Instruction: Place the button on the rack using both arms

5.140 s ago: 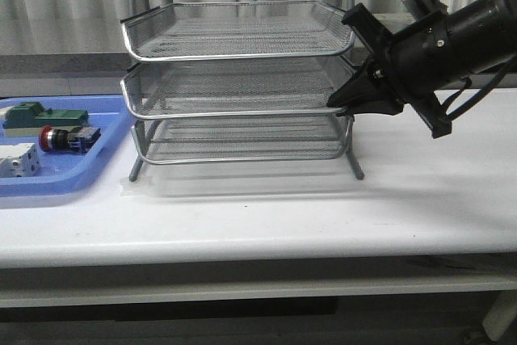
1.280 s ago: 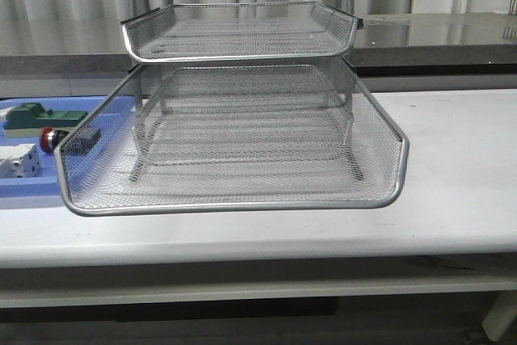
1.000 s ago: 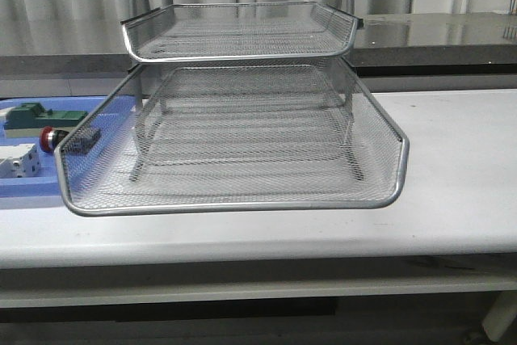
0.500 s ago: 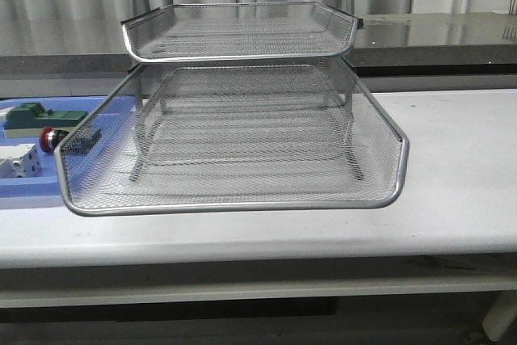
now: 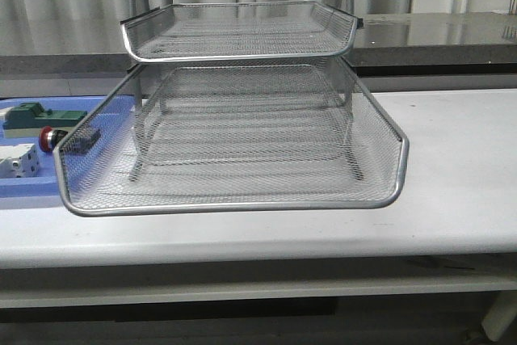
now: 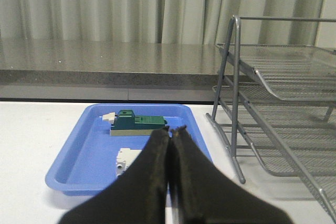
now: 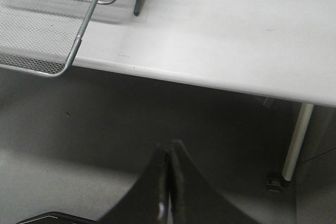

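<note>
Red button (image 5: 47,138) only from front.

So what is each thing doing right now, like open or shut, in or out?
Rack: middle tray slid out, empty.
Button: lying in the blue tray.
Left pincer: shut, empty.
Right pincer: shut, empty, off the table.

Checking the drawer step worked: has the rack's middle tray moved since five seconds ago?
Yes. The middle tray has slid out toward the camera; its front rim now sits far forward of the top tray and the rack's legs.
</note>
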